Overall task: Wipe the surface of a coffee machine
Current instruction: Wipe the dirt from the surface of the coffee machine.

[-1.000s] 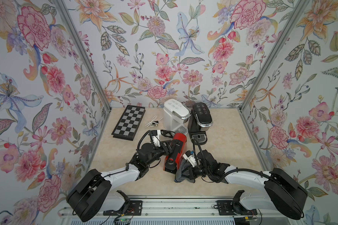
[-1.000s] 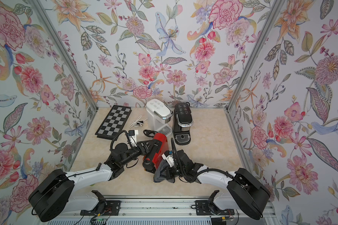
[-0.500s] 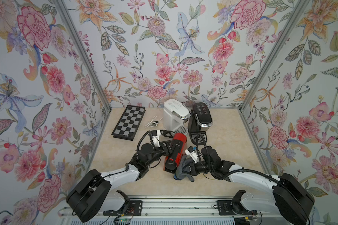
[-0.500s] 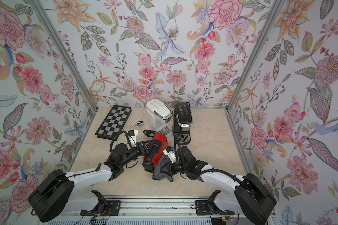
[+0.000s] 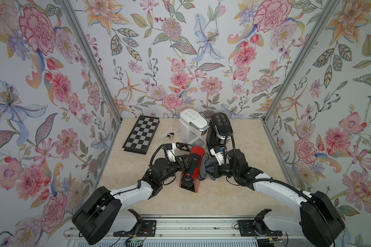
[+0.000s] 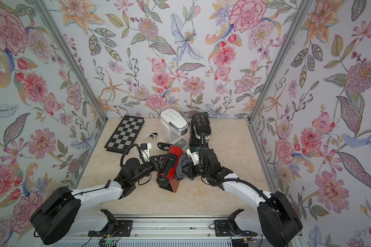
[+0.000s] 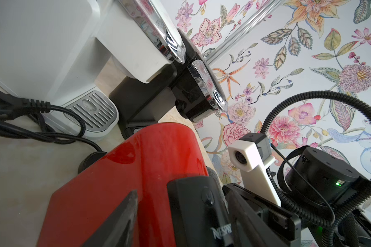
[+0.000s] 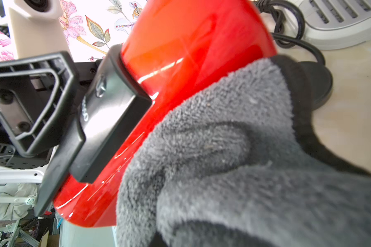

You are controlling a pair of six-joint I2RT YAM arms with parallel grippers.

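Behind the red coffee machine, the white coffee machine and the black coffee machine stand side by side and wall off that way. A black power cord loops on the table in the narrow gap between. On its left is the left gripper, part open at its top. On its right the right gripper pinches a grey cloth against the red side. Further left and behind lie a chessboard and a white cable. Free room — the bare tabletop in front of it, and the wide stretch to its right, beyond the right arm.
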